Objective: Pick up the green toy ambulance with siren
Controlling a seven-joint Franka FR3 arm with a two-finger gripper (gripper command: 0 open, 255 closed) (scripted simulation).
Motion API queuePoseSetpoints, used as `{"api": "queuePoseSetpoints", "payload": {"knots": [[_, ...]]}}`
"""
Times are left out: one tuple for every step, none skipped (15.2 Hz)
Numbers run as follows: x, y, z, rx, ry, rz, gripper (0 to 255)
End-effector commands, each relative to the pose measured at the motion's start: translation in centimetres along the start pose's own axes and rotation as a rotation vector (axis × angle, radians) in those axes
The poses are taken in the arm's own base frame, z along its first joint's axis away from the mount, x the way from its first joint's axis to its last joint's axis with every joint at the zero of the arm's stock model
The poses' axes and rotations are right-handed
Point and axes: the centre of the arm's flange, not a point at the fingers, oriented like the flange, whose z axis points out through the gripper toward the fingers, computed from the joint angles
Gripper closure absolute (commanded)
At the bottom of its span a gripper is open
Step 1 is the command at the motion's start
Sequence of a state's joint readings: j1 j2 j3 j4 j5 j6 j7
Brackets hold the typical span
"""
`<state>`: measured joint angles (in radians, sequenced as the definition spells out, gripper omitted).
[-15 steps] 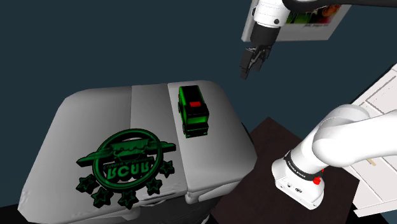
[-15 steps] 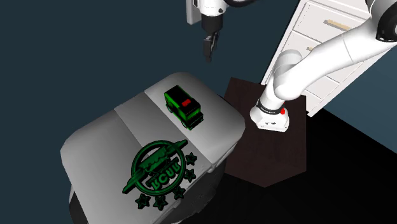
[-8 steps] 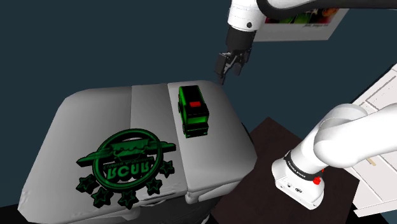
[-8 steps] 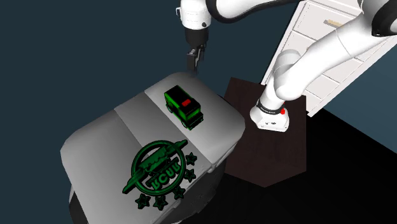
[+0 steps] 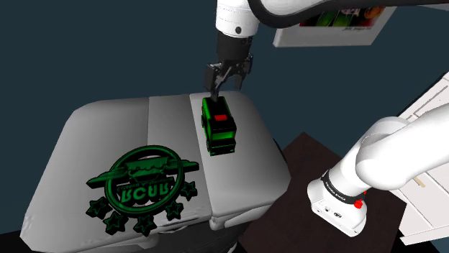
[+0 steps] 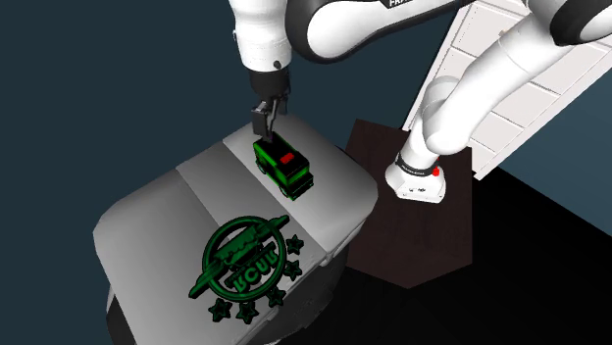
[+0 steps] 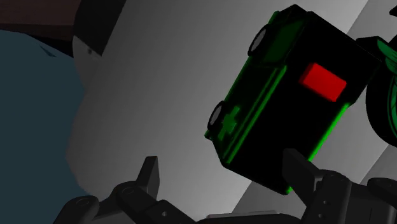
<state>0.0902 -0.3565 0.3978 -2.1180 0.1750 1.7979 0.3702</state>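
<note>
The green toy ambulance point(image 5: 219, 126) is seen upright on the grey table point(image 5: 101, 136), in the upper middle of the shoulder view. The gripper point(image 5: 216, 89) is placed just above its far end, the fingers spread wide and nothing clasped. The toy is judged light, stiff and smooth; its long flat sides, either side of the red siren point(image 7: 323, 81), are best taken.

- The white arm point(image 5: 392, 154) climbs from its base point(image 5: 338, 205) at the shoulder view's lower right, arches high, and reaches across to that view's left.
- The wrist point(image 5: 235, 18) is turned down, the hand hanging almost vertical!
- The black gripper point(image 5: 216, 90) point(image 6: 263, 122) point(image 7: 222, 177) hovers low over the far edge of the grey top point(image 5: 108, 136).
- Its fingers point(image 7: 147, 177) are spread apart and clasp nothing.
</note>
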Motion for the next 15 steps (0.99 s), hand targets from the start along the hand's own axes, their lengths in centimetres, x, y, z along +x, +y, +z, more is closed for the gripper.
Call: {"api": "queuePoseSetpoints", "payload": {"knots": [[0.9,-2.5,0.0,-0.004,0.007,0.002,0],[1.3,-3.8,0.0,-0.006,0.011,0.002,0],[1.4,-4.0,0.0,-0.007,0.012,0.002,0],[1.4,-4.0,0.5,-0.007,0.012,0.002,0],[1.4,-4.0,1.0,-0.007,0.012,0.002,0],[1.4,-3.9,1.6,-0.007,0.012,0.002,0],[1.4,-3.9,2.1,-0.007,0.012,0.002,0],[1.4,-3.9,2.6,-0.007,0.012,0.002,0],[1.4,-3.9,3.1,-0.007,0.012,0.002,0],[1.4,-3.9,4.0,-0.007,0.012,0.002,0],[1.4,-3.9,4.0,-0.007,0.012,0.002,0],[1.4,-3.9,4.0,-0.007,0.012,0.002,0],[1.4,-3.9,3.9,-0.007,0.012,0.002,255],[1.4,-3.9,3.9,-0.007,0.012,0.002,255],[1.4,-3.9,3.9,-0.007,0.012,0.002,255]]}}
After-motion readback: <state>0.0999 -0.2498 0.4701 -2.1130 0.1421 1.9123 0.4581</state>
